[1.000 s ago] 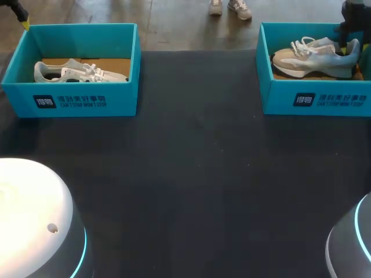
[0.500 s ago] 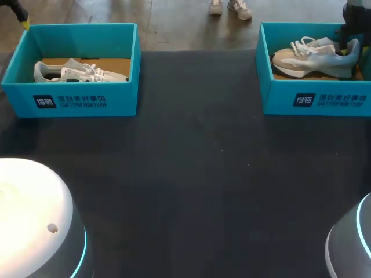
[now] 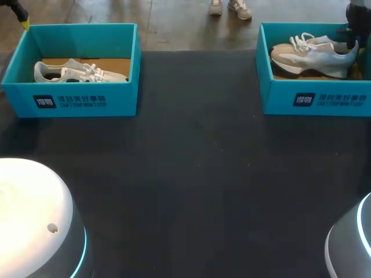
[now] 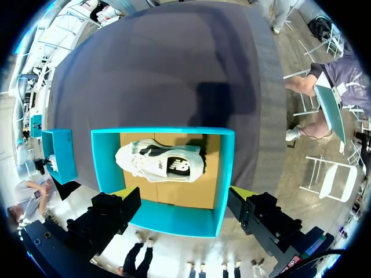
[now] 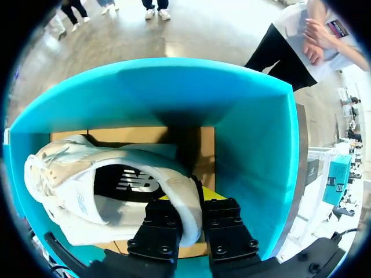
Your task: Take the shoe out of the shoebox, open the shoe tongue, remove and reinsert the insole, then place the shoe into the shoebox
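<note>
A beige and light-blue shoe (image 3: 313, 55) lies in the teal shoebox (image 3: 316, 98) at the table's back right, its toe tipped up and its heel low. My right gripper (image 3: 352, 43) is at that heel. In the right wrist view the right gripper (image 5: 190, 223) is shut on the heel collar of the shoe (image 5: 104, 185), inside the shoebox (image 5: 249, 133). My left gripper (image 3: 23, 22) hangs over the far corner of the left teal box (image 3: 75, 101). The left wrist view shows the left gripper (image 4: 184, 197) open, high above a white shoe (image 4: 159, 162) in that box (image 4: 174, 223).
The white shoe (image 3: 78, 72) rests flat in the left box. Dark table top (image 3: 197, 174) stretches between and in front of the two boxes. My arms' rounded bases (image 3: 29, 220) (image 3: 351, 243) fill the near corners.
My right gripper has shut on the shoe's heel, and the toe has risen slightly within the right box. The left arm has not moved.
</note>
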`<state>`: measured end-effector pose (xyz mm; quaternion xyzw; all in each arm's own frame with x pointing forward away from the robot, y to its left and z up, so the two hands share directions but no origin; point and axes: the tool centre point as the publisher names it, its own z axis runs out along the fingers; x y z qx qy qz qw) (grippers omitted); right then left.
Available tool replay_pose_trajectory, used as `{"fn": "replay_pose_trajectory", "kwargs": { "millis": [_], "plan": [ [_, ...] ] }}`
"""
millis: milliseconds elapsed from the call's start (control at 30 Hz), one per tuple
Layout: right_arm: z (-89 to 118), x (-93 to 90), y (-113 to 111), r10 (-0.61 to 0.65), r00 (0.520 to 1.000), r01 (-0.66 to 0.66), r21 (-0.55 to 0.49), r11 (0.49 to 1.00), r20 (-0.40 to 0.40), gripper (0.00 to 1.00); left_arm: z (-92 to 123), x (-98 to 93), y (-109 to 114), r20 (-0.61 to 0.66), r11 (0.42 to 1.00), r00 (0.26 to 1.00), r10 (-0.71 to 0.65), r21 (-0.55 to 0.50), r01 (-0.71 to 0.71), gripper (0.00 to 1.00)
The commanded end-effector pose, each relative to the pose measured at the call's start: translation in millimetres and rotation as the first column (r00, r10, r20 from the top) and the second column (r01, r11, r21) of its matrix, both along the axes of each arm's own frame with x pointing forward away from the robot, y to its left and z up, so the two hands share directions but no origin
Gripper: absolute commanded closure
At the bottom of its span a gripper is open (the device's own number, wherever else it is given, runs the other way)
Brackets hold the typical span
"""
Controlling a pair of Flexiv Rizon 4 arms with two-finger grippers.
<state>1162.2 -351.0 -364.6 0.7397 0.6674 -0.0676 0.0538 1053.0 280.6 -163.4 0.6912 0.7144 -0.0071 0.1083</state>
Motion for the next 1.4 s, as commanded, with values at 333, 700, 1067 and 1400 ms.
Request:
{"fn": "replay_pose_trajectory", "kwargs": {
  "millis": [333, 700, 1067, 1400],
  "plan": [
    [18, 9.8, 5, -0.021, 1.0, 0.02, -0.025, 0.999, -0.011, 1.0, 0, -1.1, 0, 0.003, 1.0, 1.0, -0.001, 0.001, 0.001, 0.0],
    [66, 7.4, 9, -0.018, 0.999, 0.02, -0.057, 0.998, 0.028, 1.0, 0, -1.1, 0, 0.003, 1.0, 1.0, -0.001, 0.001, 0.001, 0.0],
    [127, 0.6, 16, -0.015, 0.998, 0.021, -0.098, 0.995, 0.065, 1.0, 0, -1.1, 0, 0.003, 1.0, 1.0, -0.001, 0.001, 0.001, 0.0],
    [179, -17.3, 29, 0.0, 0.995, 0.012, -0.123, 0.992, 0.101, 1.0, 0, -1.1, 0, 0.003, 1.0, 1.0, -0.001, 0.001, 0.001, 0.0]
  ]
}}
